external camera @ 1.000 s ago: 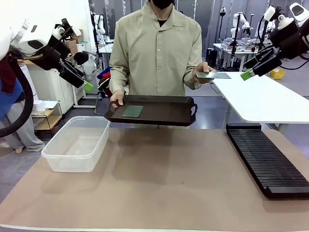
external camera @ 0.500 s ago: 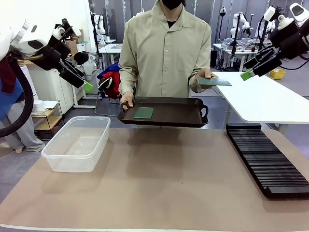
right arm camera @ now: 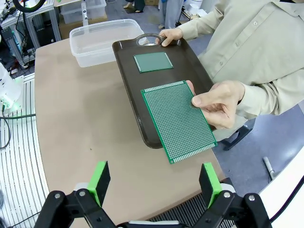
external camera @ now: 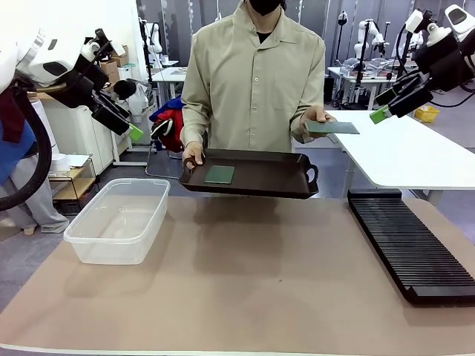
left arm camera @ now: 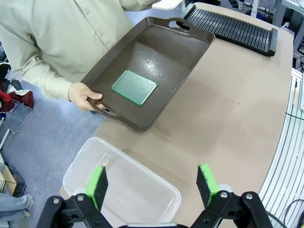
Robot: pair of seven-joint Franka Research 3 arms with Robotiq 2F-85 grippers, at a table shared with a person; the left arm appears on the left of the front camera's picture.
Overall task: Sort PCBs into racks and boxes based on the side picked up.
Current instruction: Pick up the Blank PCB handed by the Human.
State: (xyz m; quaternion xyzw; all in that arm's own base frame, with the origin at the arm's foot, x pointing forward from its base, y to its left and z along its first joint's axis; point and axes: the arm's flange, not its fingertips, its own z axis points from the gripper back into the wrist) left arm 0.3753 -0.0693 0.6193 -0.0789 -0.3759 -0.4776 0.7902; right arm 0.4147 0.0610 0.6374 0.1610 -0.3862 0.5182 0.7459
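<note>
Front view: my left gripper [external camera: 128, 127] hangs raised at the left side, above and behind the clear, translucent rectangular plastic tub [external camera: 119, 183]. Its wrist camera shows both green pads spread wide with nothing between them. My right gripper [external camera: 384, 105] is raised at the far right, high above the long, flat black slotted rack [external camera: 408, 245]. Its jaws likewise stand fully apart and hold nothing.

The tub sits on the brown table surface [external camera: 260, 289] at the left, and the rack lies along the right edge.

At the far side, a person holds a dark brown rectangular tray with handles [external camera: 260, 178] over the far edge of the table. One hand [external camera: 193, 156] grips its handle. A small, thin dark green rectangular board [external camera: 220, 174] lies flat in the tray, toward that gripped end.

The person's other hand [external camera: 315, 119] pinches the edge of a larger green perforated board [external camera: 334, 127], held flat and a little higher than the tray's opposite end. In the right wrist view this board overlaps that end of the tray.

Both boards are well apart from both grippers.
</note>
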